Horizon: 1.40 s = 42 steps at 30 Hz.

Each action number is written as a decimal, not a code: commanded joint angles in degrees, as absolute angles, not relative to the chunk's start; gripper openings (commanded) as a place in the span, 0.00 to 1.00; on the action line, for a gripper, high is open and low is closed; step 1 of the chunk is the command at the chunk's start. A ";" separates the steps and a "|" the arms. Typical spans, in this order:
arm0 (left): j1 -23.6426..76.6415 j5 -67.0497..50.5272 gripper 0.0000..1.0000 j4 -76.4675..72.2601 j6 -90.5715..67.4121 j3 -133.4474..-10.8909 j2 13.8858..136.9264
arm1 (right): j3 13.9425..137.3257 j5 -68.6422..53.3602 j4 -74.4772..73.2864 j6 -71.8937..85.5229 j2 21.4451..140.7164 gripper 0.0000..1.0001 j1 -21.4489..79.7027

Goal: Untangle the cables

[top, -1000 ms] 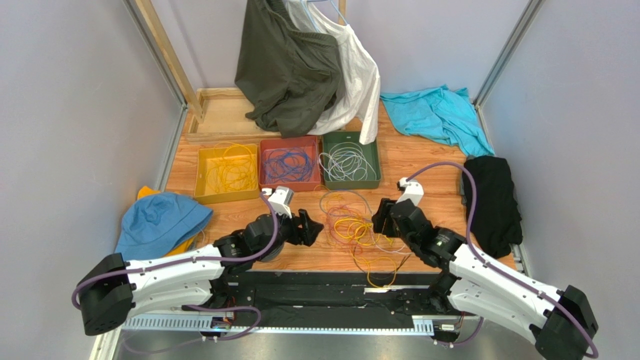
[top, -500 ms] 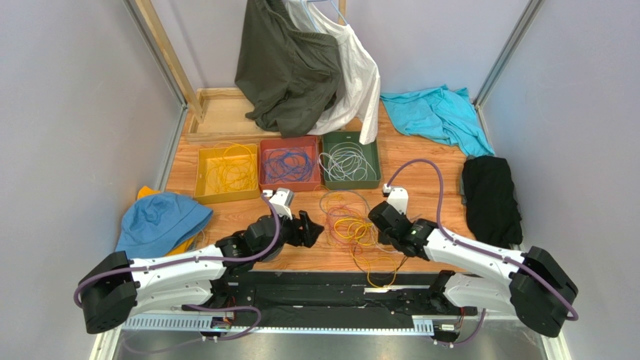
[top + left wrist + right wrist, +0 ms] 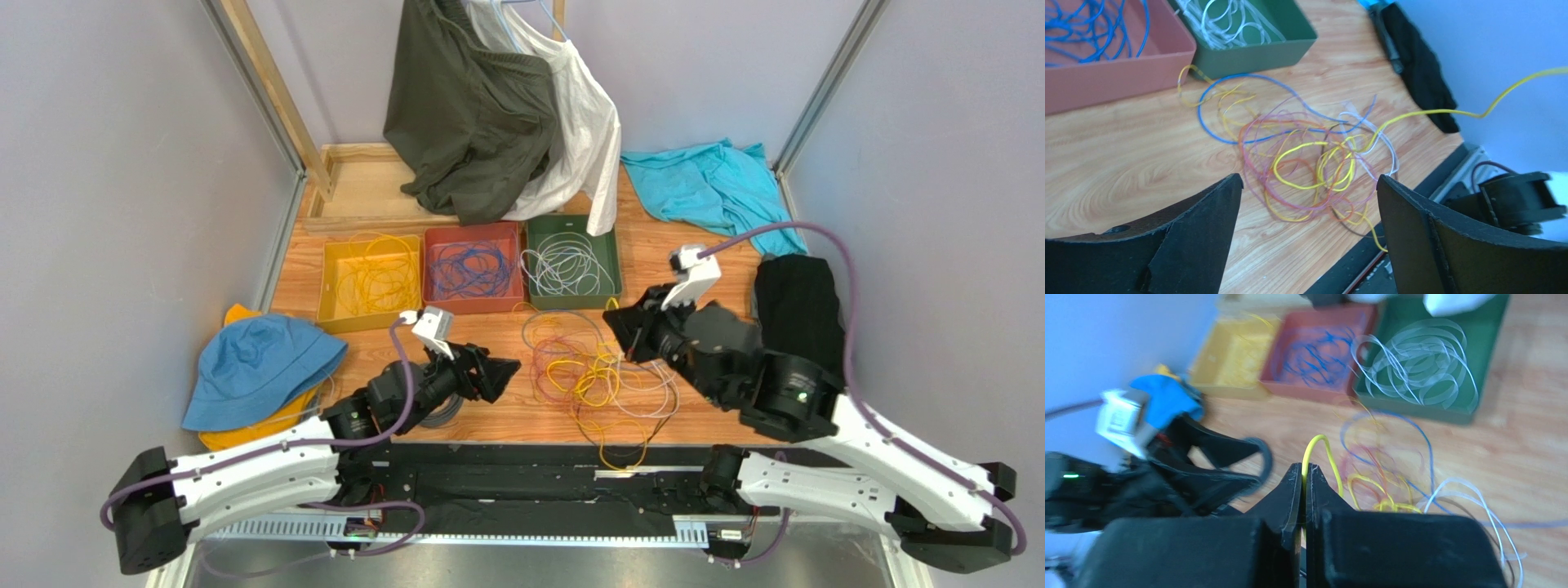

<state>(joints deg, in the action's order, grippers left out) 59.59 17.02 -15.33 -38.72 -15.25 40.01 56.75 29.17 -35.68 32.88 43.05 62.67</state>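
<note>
Blue hat (image 3: 258, 361): lies at the 9 o'clock edge of the desk (image 3: 380, 349), on top of something orange-yellow.
Left pincer (image 3: 497, 371): spread wide and holding nothing, its opening facing 3 o'clock; it sits at 9 o'clock of the heap.
Trays: yellow tray (image 3: 368, 284), red tray (image 3: 472, 270) and green tray (image 3: 572, 261) stand side by side; they hold yellow, blue and white loops in that order.
Cables (image 3: 595, 380): a loose heap of yellow, white, purple, orange-red and blue strands on the wood, at 6 o'clock of the green tray, between the two pincers.
Yellow cable (image 3: 1444, 112): one strand rises out of the heap toward 2 o'clock, clear of the desk.
Right pincer (image 3: 1303, 470): pressed together, pinching the yellow cable at its tips; it hangs at 1 o'clock of the heap.
Black cloth (image 3: 800, 325): heaped at the 3 o'clock edge.
</note>
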 commanded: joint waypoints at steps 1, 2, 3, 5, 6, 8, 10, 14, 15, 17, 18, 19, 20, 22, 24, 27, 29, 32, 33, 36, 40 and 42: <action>59.68 13.81 0.94 -21.09 -33.06 -13.89 33.76 | 71.25 23.92 -38.93 26.11 46.39 0.00 64.16; 59.68 13.36 0.95 -21.44 -32.35 -13.80 33.14 | 76.15 22.34 -39.28 25.49 47.36 0.00 64.42; 59.68 13.01 0.96 -21.79 -31.73 -13.80 32.44 | 78.81 21.54 -39.72 24.88 49.29 0.00 64.77; 59.68 12.39 0.97 -24.25 -29.89 -13.62 32.26 | 83.04 19.35 -40.25 23.91 51.23 0.00 64.95; 59.68 12.04 0.97 -26.00 -29.10 -13.28 32.52 | 87.06 18.20 -40.51 23.73 52.98 0.00 64.95; 59.76 10.47 0.99 -34.42 -26.64 -10.82 32.96 | 90.95 15.40 -40.60 23.90 54.75 0.00 65.04; 60.03 7.58 0.99 -49.03 -23.40 -7.06 35.15 | 95.78 13.72 -40.69 23.99 57.21 0.00 65.13; 61.78 4.49 0.99 -56.25 -16.45 -9.75 41.12 | 99.49 11.52 -42.01 25.22 60.38 0.00 65.30; 63.79 4.66 0.99 -57.82 -12.61 -10.63 43.83 | 99.49 11.08 -42.36 25.66 61.08 0.00 65.22; 66.00 5.18 0.99 -61.68 -8.63 -12.21 47.00 | 99.32 9.33 -42.54 27.06 61.61 0.00 65.21; 67.31 5.62 0.99 -65.53 -6.44 -12.74 50.33 | 99.06 8.88 -42.28 27.68 61.96 0.00 65.30; 67.41 5.71 0.99 -66.96 -6.16 -13.88 51.93 | 98.88 8.18 -42.01 28.03 62.14 0.00 65.30; 67.41 5.63 0.99 -68.54 -6.15 -14.50 53.51 | 98.79 7.39 -41.92 28.30 62.31 0.00 65.39; 67.50 5.19 0.99 -72.93 -5.63 -15.72 57.73 | 98.70 7.03 -41.92 29.09 63.01 0.00 65.83; 67.50 4.49 0.99 -76.97 -5.45 -16.43 61.32 | 99.14 6.50 -42.53 29.27 63.89 0.00 66.53; 67.50 4.13 0.99 -77.78 -4.93 -18.80 64.50 | 99.14 6.33 -42.98 29.62 64.60 0.00 67.15; 67.50 4.92 0.99 -77.78 -4.14 -20.56 66.00 | 98.88 5.72 -42.89 29.79 64.69 0.00 67.41; 67.50 6.42 0.99 -78.13 -2.03 -22.50 68.99 | 98.88 5.01 -42.63 30.15 64.86 0.00 67.94; 67.50 5.89 0.99 -78.13 -1.41 -22.94 70.21 | 99.05 4.92 -42.71 30.15 64.86 0.00 68.20; 67.50 4.93 0.97 -78.13 -1.75 -24.43 72.59 | 99.32 4.66 -42.63 30.24 64.78 0.00 68.47; 67.50 4.04 0.68 -77.96 -2.64 -25.14 74.88 | 98.79 5.01 -42.89 30.15 64.16 0.00 68.38; 67.41 5.70 0.32 -77.44 -3.16 -24.70 74.45 | 98.18 5.89 -43.07 29.45 63.29 0.00 68.38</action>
